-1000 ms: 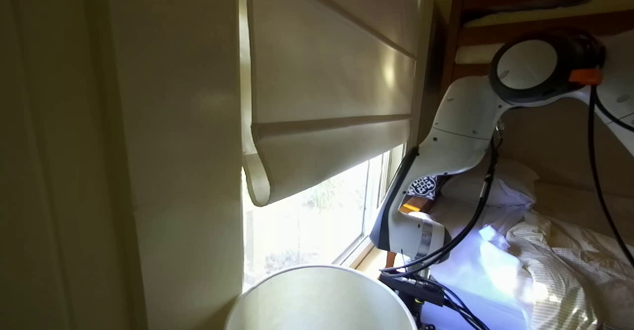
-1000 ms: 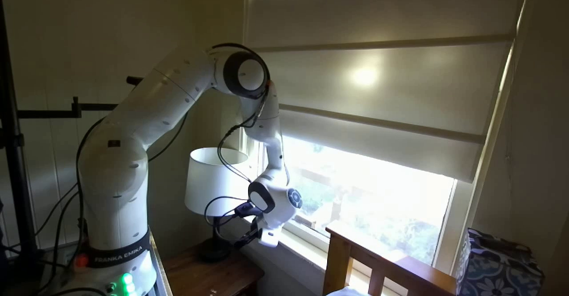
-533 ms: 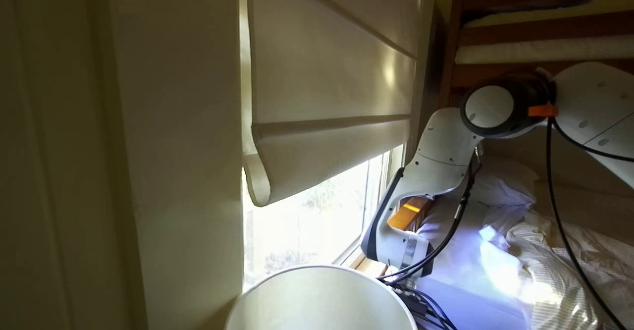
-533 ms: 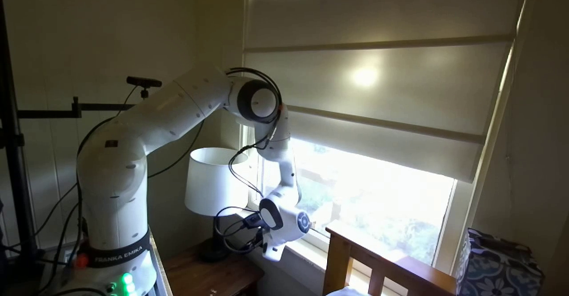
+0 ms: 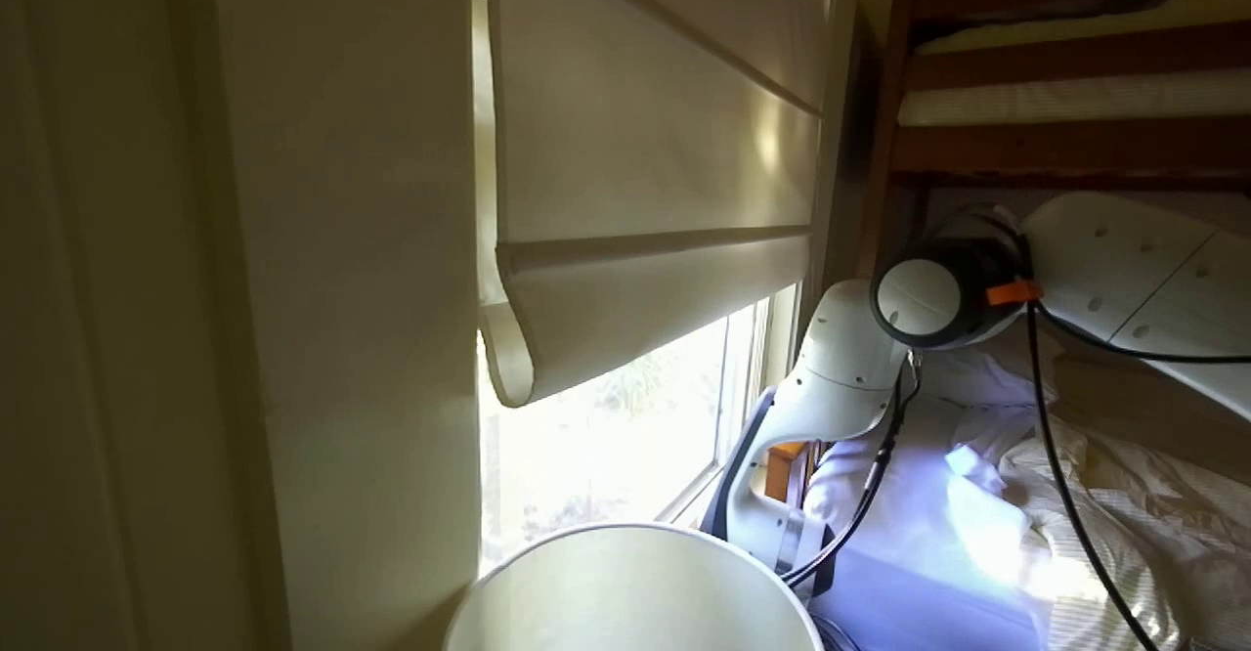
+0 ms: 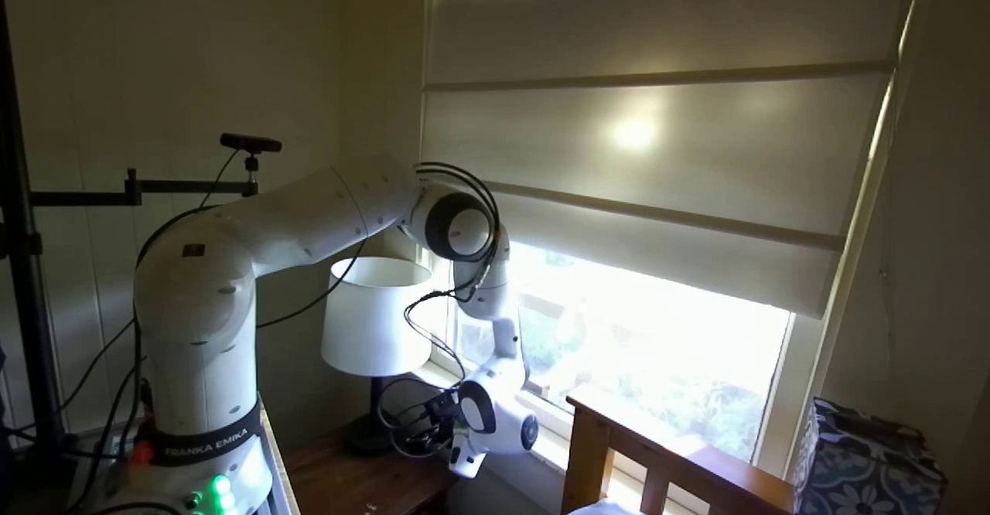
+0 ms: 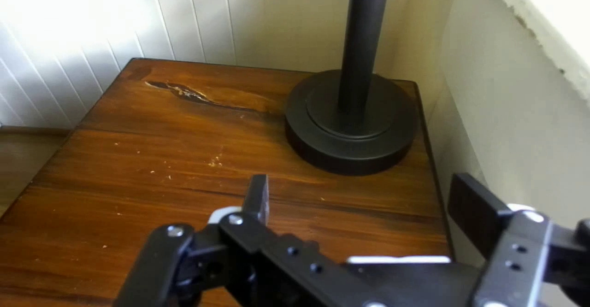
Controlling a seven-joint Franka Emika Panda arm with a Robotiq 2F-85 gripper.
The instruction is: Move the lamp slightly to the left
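The lamp has a round white shade (image 6: 375, 325); its pale rim and hollow inside (image 5: 635, 592) also show at the bottom of an exterior view. In the wrist view its black stem (image 7: 362, 44) stands upright on a round black base (image 7: 355, 145), near the back right corner of a wooden table. My gripper (image 7: 362, 194) is open and empty, its fingers spread wide on the near side of the base, apart from it. In an exterior view the gripper (image 6: 425, 436) is a small dark shape below and right of the shade. In the remaining exterior view it is below the bottom edge.
The wooden table (image 7: 184, 159) has a wall and a white window sill (image 7: 548, 35) along its right side. A wooden headboard (image 6: 595, 438) stands right of the arm. Loose cables (image 6: 410, 391) hang round the wrist. A bed (image 5: 928, 534) lies beyond the arm.
The arm has come down steadily. The gripper is lower in an exterior view, now beside the lamp's lower part and below the bottom edge of the remaining one. The lamp has not moved.
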